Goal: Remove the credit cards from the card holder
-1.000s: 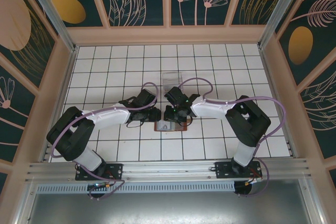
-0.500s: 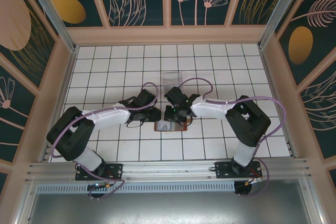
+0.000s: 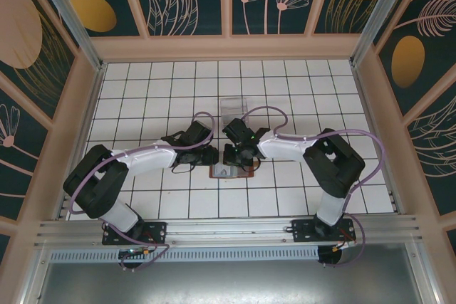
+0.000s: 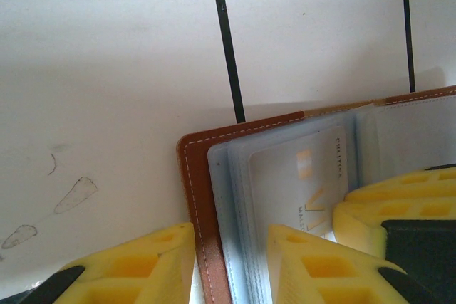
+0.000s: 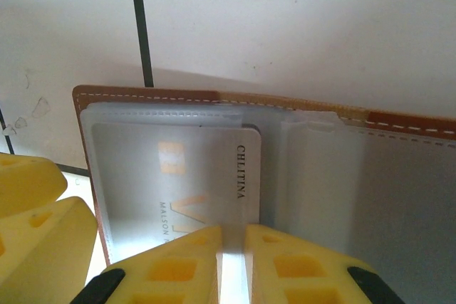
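The card holder lies open and flat on the tiled desk, between the two arms, its blue-grey inside facing up. In the right wrist view a pale credit card with gold print sits inside a clear plastic sleeve at the holder's left half.

The right tool has its jaws drawn nearly together over the card's near edge, with a thin pale sliver between them. Whether that sliver is card, sleeve or both cannot be told. The left tool has its jaws apart, astride the holder's left edge, one finger over the bare desk and the other over the sleeves. Whether it presses the leather down is unclear.

The card looks thin, light and stiff with a little spring, and its smooth face is likely slippery. The sleeve is soft film that probably clings, so the light holder would tend to ride along unless pinned. The best hold is likely a pinch across both faces at whichever card edge stands clear of the sleeve mouth, then a pull straight along the pocket
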